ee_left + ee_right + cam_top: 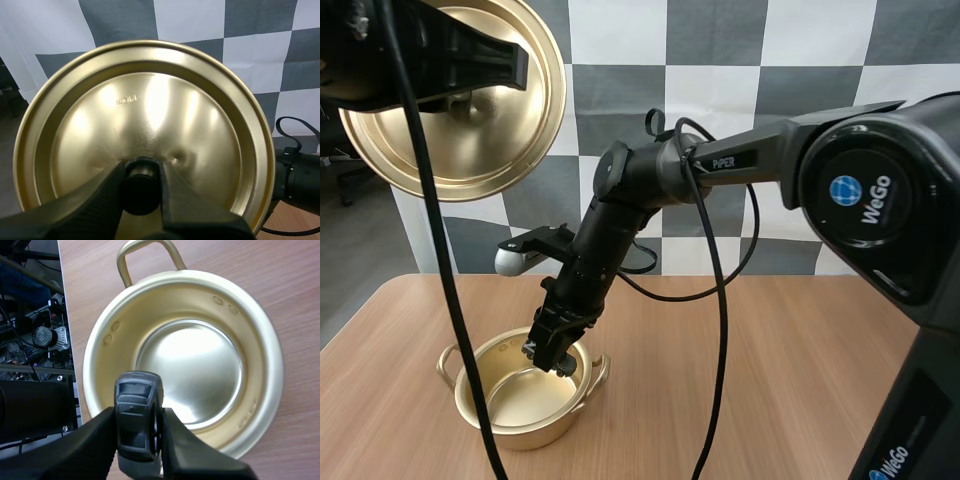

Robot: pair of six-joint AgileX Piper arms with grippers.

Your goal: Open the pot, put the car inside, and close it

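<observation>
right gripper [138, 437] pinches the small dark car [136, 415] between its two fingers, directly over the open mouth of the gold pot [525, 432], so a release would likely drop the toy onto the bare shiny bottom. its arm reaches forward from the right, bends sharply and slopes down to the left, fingertips over the pot's mouth. left gripper [141, 180] clamps the black knob [141, 197] of the lid [150, 105], holding it high and well apart from the pot, tilted on edge, which leaves the opening free. the pot stands on the wooden table [800, 340], nothing inside yet.
</observation>
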